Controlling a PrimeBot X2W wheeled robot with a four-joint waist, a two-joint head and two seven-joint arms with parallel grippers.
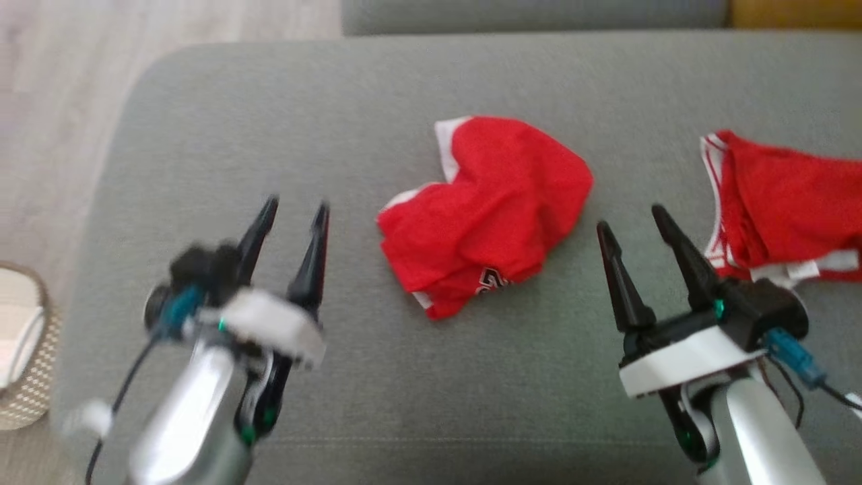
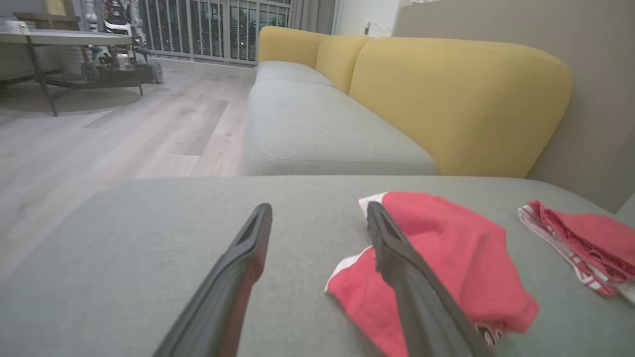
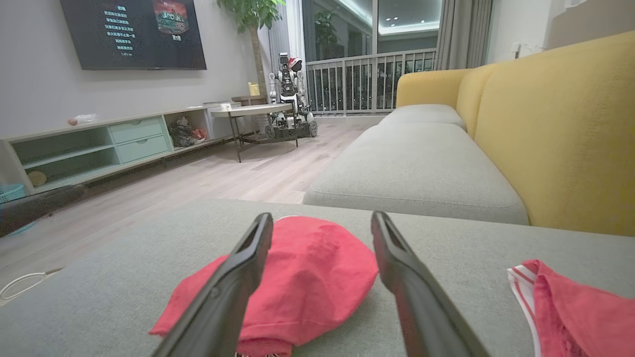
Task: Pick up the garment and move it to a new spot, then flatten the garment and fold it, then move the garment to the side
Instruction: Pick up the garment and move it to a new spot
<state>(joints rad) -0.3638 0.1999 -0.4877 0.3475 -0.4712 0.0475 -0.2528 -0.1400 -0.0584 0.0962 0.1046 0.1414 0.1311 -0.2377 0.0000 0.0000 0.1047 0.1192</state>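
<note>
The crumpled red garment (image 1: 485, 209) lies on the grey cushion (image 1: 269, 101). The left gripper (image 1: 295, 215) and right gripper (image 1: 631, 225) flank it, fingers spread wide (both empty).

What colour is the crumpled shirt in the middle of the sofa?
The crumpled shirt is bright red with white trim, clearest in the head view.

On the grey cushion (image 1: 269, 135), the garment (image 1: 485, 209) at its middle is bright red with white edging and black-and-white lettering. The second garment (image 1: 788, 209) at the cushion's right end is the same red with red-and-white striped trim. Behind the cushion the backrest (image 2: 461, 99) is mustard yellow; off its left end the floor (image 1: 60, 101) is pale wood grain.
</note>
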